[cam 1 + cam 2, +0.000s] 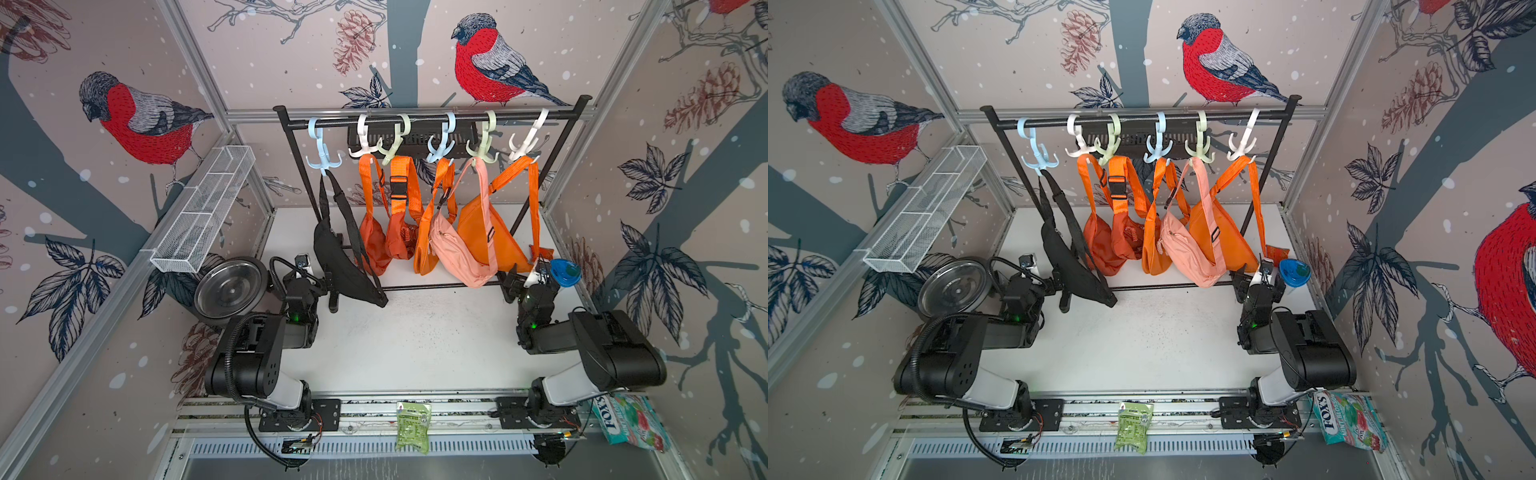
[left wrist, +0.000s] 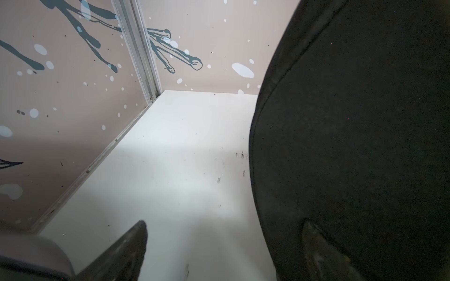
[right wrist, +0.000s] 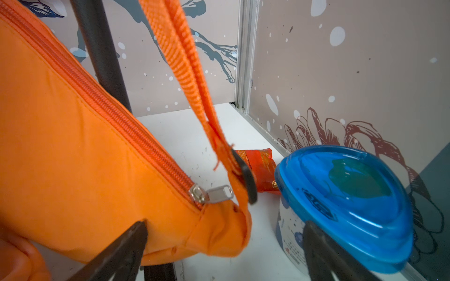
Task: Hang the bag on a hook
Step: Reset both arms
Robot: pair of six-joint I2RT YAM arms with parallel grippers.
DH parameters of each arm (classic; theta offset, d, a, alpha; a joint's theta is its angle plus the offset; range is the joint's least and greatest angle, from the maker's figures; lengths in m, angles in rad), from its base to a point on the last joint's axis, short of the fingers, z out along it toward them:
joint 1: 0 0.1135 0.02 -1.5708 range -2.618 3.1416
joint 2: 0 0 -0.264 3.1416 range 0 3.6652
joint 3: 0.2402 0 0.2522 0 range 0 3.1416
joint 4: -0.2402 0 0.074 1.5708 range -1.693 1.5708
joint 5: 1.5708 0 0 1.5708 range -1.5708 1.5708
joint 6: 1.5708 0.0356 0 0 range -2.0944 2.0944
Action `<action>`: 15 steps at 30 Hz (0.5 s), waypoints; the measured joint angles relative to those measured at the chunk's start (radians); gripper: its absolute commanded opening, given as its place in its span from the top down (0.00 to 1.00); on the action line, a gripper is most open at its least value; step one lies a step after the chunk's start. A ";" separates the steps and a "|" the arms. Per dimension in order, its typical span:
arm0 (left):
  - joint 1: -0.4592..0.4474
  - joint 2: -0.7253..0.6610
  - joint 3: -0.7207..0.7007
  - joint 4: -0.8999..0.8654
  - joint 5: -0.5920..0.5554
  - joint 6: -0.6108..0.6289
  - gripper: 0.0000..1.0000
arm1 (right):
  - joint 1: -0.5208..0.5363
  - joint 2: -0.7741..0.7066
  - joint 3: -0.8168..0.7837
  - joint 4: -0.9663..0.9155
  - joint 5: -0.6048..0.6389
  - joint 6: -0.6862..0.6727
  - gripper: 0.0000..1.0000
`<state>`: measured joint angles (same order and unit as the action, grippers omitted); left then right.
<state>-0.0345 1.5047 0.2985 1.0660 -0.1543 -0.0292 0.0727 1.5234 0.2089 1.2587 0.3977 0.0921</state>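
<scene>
Hanging black bag (image 1: 345,268); apparently hooked.

A robot test booth in a lab: bird-picture walls (image 1: 137,124), metal frame bars (image 1: 195,62), robot arms (image 1: 249,361) bolted to a rail (image 1: 365,409).

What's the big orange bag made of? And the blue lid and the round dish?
Big orange bag: smooth fabric, maybe nylon, with stitched seams and a ribbed webbing strap. Blue lid: glossy plastic, partly see-through. Dish: shiny metal, probably steel, going by its mirror-like gleam.
</scene>
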 measured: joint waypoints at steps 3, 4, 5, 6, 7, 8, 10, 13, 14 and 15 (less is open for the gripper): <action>0.000 -0.002 -0.001 0.000 0.000 0.000 0.02 | 0.000 0.000 0.000 0.000 -0.003 0.009 0.01; 0.000 -0.002 -0.001 0.000 0.000 0.000 0.02 | 0.000 0.000 0.000 0.000 -0.003 0.009 0.01; 0.000 -0.002 -0.001 0.000 0.000 0.000 0.02 | 0.000 -0.001 0.000 0.000 -0.003 0.009 0.01; 0.000 -0.002 -0.001 0.000 0.000 0.000 0.02 | 0.000 -0.002 0.000 0.000 -0.003 0.009 0.01; 0.000 -0.002 -0.001 0.000 0.000 0.000 0.03 | 0.000 -0.003 0.000 0.000 -0.003 0.009 0.01; 0.000 -0.002 -0.001 0.000 0.000 0.000 0.02 | 0.000 -0.003 0.000 0.000 -0.003 0.009 0.01; 0.000 -0.002 -0.001 0.000 0.000 0.000 0.02 | 0.000 -0.003 0.000 0.000 -0.003 0.009 0.01; 0.000 -0.002 -0.001 0.000 0.000 0.000 0.02 | 0.000 -0.003 0.000 0.000 -0.003 0.009 0.01; 0.000 -0.002 -0.001 0.000 0.000 0.000 0.02 | 0.000 -0.003 0.000 0.000 -0.003 0.009 0.01; 0.000 -0.002 -0.001 0.000 0.000 0.000 0.02 | 0.000 -0.004 0.000 0.000 -0.003 0.009 0.01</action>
<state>-0.0345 1.5032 0.2977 1.0660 -0.1543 -0.0292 0.0723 1.5196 0.2089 1.2587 0.3950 0.1013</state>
